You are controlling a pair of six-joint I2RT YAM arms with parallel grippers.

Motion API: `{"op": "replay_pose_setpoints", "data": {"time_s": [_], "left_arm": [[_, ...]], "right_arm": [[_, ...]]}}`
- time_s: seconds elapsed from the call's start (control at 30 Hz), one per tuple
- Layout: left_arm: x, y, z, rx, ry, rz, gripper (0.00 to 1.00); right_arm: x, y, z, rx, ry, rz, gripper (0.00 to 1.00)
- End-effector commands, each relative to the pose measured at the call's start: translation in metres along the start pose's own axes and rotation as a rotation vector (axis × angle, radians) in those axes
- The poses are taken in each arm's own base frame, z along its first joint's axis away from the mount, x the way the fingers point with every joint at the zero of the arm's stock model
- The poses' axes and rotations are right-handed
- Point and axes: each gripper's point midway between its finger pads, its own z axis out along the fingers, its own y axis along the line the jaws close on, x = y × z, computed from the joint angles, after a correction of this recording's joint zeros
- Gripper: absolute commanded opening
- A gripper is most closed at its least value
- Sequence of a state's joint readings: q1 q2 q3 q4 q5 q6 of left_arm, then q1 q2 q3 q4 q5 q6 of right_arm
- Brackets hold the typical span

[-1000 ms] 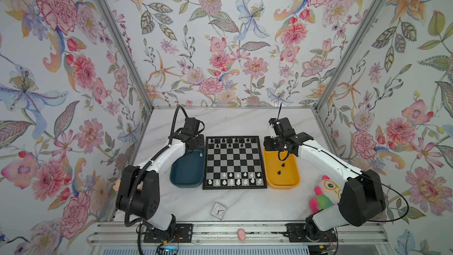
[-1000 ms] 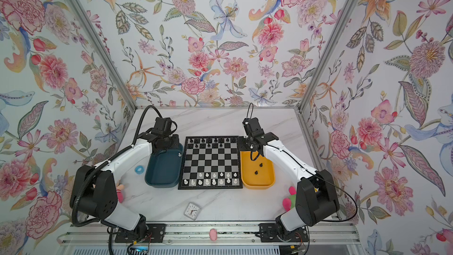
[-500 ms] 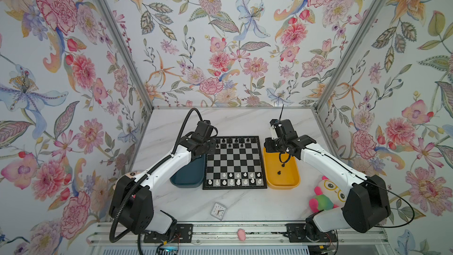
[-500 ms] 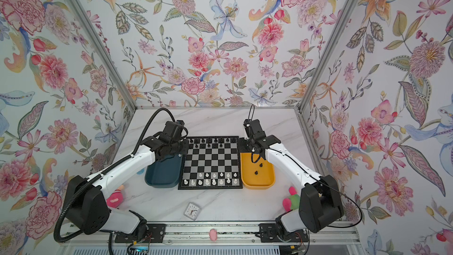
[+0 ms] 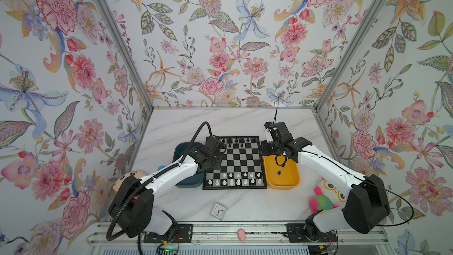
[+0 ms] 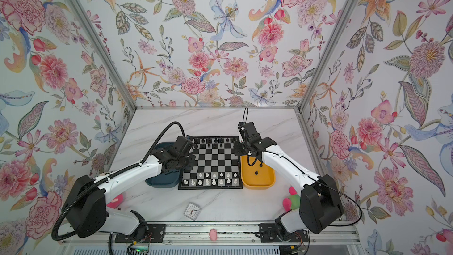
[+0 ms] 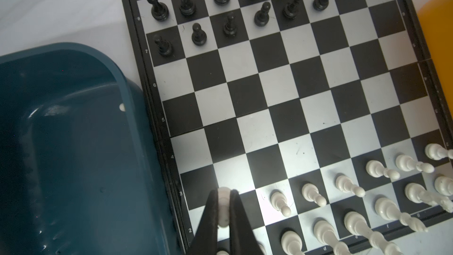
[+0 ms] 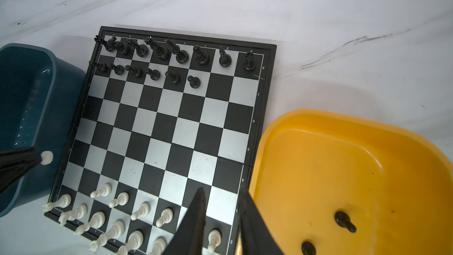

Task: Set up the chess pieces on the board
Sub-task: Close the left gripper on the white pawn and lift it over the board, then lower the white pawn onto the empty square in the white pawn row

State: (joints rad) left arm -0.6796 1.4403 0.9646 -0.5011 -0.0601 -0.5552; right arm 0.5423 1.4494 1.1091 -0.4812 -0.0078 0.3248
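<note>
a white marble-patterned table [image 5: 228, 121] with grey veins filled the lower middle of both top views. at its centre lay the square, black-bordered board [image 5: 239, 158]. a dark teal tray [image 5: 188, 184] sat just beside the board's left edge, and a yellow tray [image 5: 284, 185] just beside its right edge. below the board, a small square clock [image 5: 218, 210] lay face up, turned askew. a pink-and-green plush toy [image 5: 323, 196] sat at lower right, and a doll [image 5: 123, 177] peeked out at lower left.

My top views look down from high out front; both wrist views, close in, share the board [image 7: 269, 118].
</note>
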Motion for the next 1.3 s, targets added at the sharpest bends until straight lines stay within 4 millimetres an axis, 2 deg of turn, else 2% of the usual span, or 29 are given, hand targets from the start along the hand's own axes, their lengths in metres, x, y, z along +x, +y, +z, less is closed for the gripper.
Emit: {"op": "replay_pose_setpoints", "data": {"time_s": [0.0,0.3,1.27], "left_arm": [[0.004,-0.005,0.000,0.002,-0.018,-0.003,0.08],[0.027,-0.008,0.014,0.000,0.024,0.001,0.08],[0.061,-0.017,0.033,-0.021,0.117,0.046,0.08]], "right_arm": [[0.005,-0.001,-0.003,0.010,-0.007,0.009,0.26],[0.012,0.002,0.003,0.004,0.005,0.004,0.26],[0.023,0.007,0.012,-0.007,0.028,-0.004,0.26]]}}
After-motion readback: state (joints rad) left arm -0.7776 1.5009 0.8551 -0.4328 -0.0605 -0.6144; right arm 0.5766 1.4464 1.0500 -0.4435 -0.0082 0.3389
